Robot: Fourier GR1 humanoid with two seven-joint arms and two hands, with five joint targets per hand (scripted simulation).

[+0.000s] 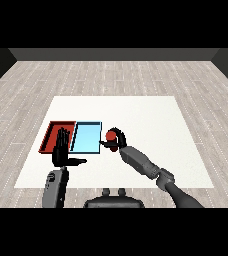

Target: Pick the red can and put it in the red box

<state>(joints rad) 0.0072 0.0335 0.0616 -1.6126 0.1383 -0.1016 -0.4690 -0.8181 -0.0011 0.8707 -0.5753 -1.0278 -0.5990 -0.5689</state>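
Here the red can (111, 135) is held by the curled fingers of the right hand (117, 142), just right of the light blue tray (86, 137). The left hand (62, 150) is kept flat with straight fingers over the red tray (50, 134), covering part of the drop place.

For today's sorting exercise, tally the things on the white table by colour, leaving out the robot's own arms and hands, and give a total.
Red: 2, the red tray and the red can, which the right hand curls round.
Light blue: 1, the light blue tray.
Total: 3
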